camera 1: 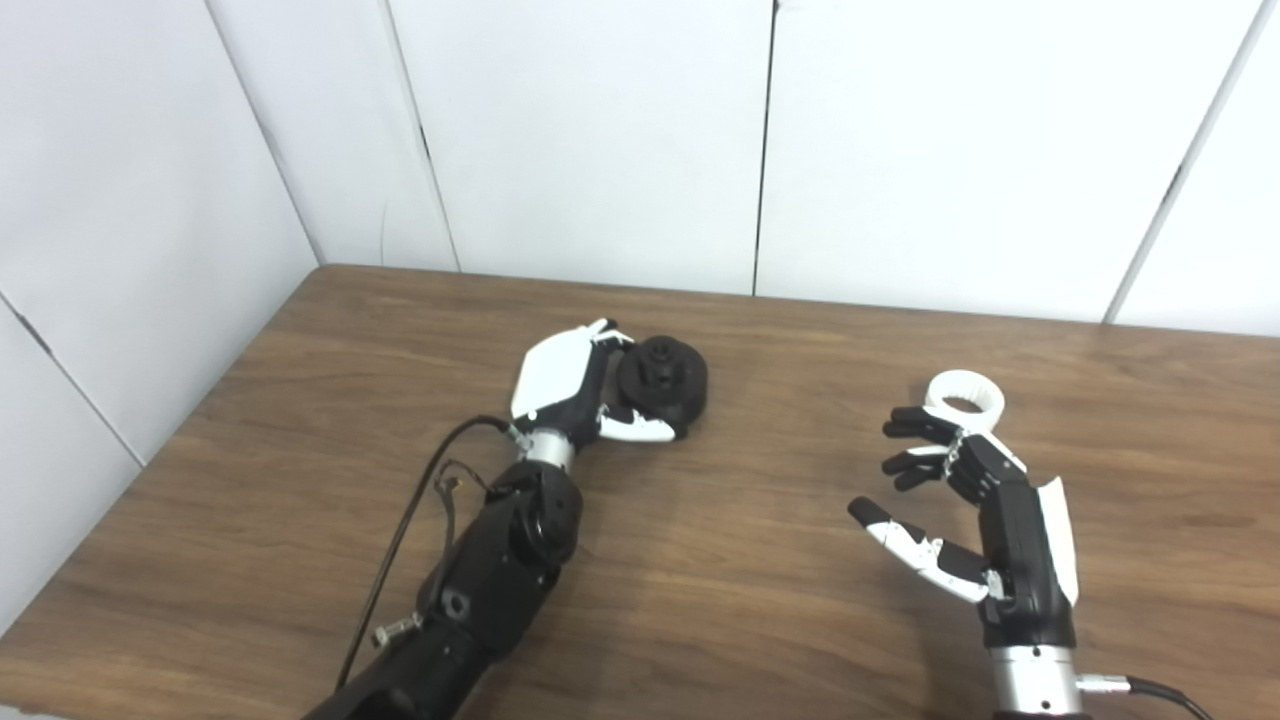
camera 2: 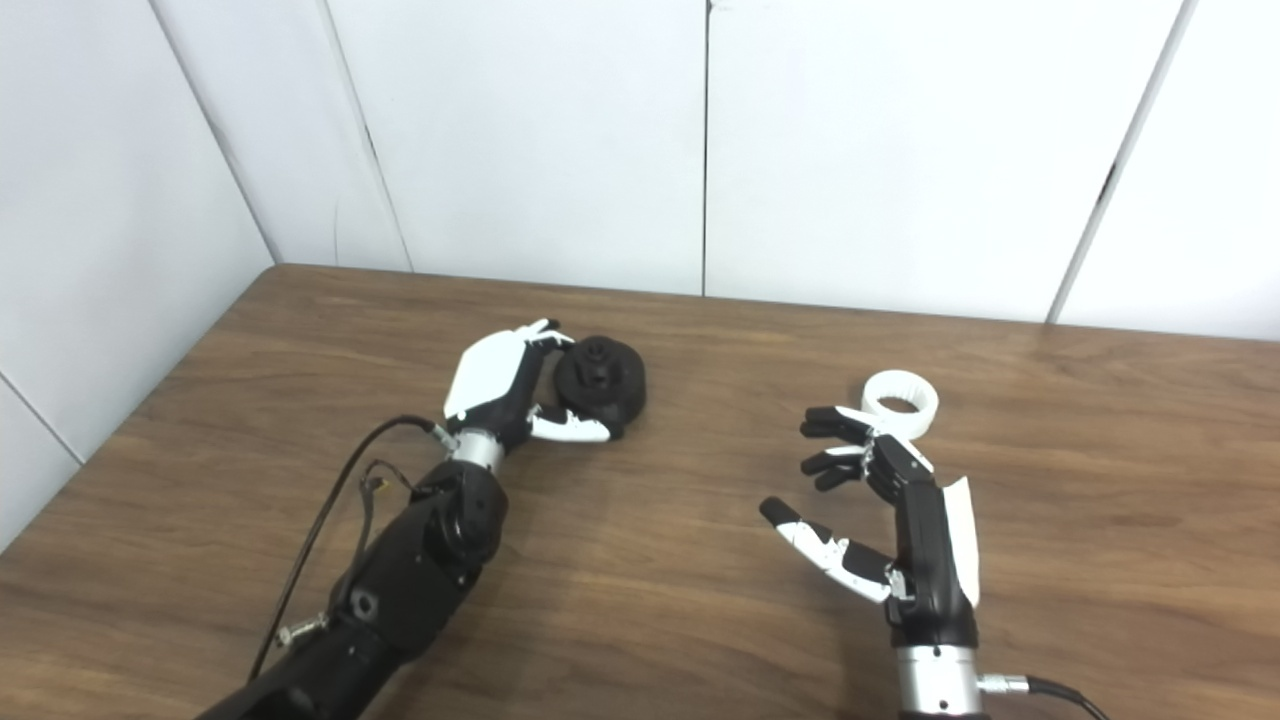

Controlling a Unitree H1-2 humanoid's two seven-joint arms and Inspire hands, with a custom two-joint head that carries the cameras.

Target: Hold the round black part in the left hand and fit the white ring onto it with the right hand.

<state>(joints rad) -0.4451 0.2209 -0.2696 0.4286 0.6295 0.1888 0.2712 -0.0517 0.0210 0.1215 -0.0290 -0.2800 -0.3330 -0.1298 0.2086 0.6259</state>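
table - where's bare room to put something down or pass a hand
Widest bare patch: table between left hand with round black part and right hand. Also bare along the far wall edge and front left corner. Tight only around the white ring, just beyond the right hand's fingers.

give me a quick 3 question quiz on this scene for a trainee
1. True or false: the right hand already holds the white ring.
2. Which hand has its fingers around the black part? A) left B) right C) neither
3. Fill in: the ring lies flat on the ____, just beyond the right hand's fingers.

Key:
1. False. The right hand is open with its fingers spread, and the ring sits on the table past it.
2. A. The left hand curls around the black part, which appears to rest on the table.
3. table
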